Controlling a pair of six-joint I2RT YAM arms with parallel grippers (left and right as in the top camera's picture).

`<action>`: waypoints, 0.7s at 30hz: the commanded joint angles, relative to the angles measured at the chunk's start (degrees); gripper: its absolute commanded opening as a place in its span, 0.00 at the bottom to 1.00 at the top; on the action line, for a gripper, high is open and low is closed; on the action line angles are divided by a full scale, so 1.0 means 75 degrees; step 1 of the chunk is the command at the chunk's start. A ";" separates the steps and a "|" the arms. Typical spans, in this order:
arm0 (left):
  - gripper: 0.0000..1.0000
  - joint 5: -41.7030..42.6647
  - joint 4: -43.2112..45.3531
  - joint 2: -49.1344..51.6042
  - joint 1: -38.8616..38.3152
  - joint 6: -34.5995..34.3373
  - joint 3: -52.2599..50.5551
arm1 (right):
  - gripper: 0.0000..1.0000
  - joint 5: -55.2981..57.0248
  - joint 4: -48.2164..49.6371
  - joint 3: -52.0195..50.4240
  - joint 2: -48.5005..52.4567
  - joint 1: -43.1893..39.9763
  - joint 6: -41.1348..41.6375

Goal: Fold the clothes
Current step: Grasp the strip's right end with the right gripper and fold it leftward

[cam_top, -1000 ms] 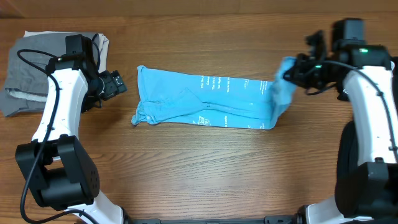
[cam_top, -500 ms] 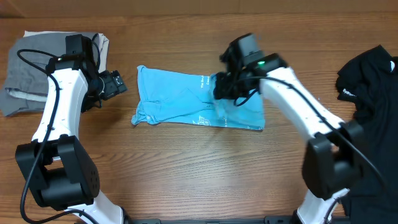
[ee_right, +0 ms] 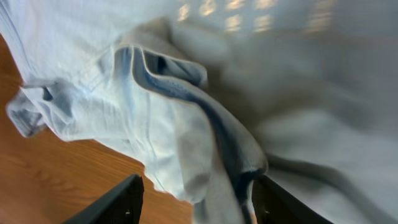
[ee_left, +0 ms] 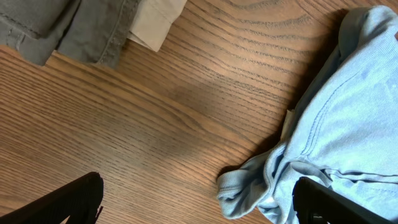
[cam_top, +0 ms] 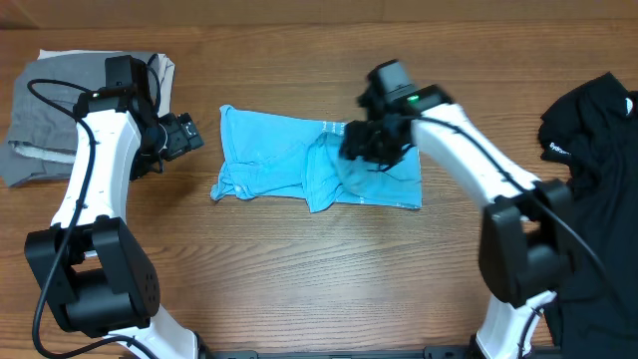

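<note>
The clothes, a light blue T-shirt, lie across the middle of the table, with the right end folded back over the middle. My right gripper hovers over that folded flap. In the right wrist view its jaws stand apart, and a loose fold of the shirt drapes between the fingers without being pinched. My left gripper is open just left of the shirt. In the left wrist view the shirt's bunched corner lies between the wide-apart fingers.
Folded grey trousers lie at the far left, and they also show in the left wrist view. A black garment lies at the right edge. Bare wood runs along the table's front.
My right gripper carried the shirt's right end leftwards over the middle, then opened, and the flap has dropped onto the shirt. The left arm has not moved.
</note>
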 commanded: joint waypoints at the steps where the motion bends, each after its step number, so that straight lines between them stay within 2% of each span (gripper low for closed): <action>1: 1.00 -0.0055 0.0015 0.0047 -0.0003 -0.0073 -0.0026 | 0.60 -0.0003 -0.0259 0.0230 -0.0501 -0.0125 -0.0096; 5: 1.00 -0.0052 0.0015 0.0047 -0.0003 -0.0073 -0.0026 | 0.60 -0.0009 -0.0140 -0.0032 -0.0347 -0.0044 -0.0082; 13: 1.00 -0.0055 0.0015 0.0047 -0.0003 -0.0073 -0.0026 | 0.60 -0.1110 0.0863 -0.0050 -0.0093 0.0848 0.1137; 15: 1.00 -0.0052 0.0015 0.0047 -0.0003 -0.0073 -0.0026 | 0.67 -0.1215 0.1209 -0.0050 -0.0087 0.1198 0.1172; 16: 1.00 -0.0052 0.0015 0.0047 -0.0003 -0.0073 -0.0026 | 0.76 -0.1215 0.1364 -0.0050 -0.0082 0.1457 0.1070; 17: 1.00 -0.0052 0.0015 0.0047 -0.0003 -0.0073 -0.0026 | 0.80 -0.1215 0.1405 -0.0050 -0.0079 0.1591 0.0854; 21: 1.00 -0.0055 0.0015 0.0047 -0.0003 -0.0073 -0.0026 | 0.90 -0.1055 0.1413 -0.0047 -0.0082 0.2311 -0.1236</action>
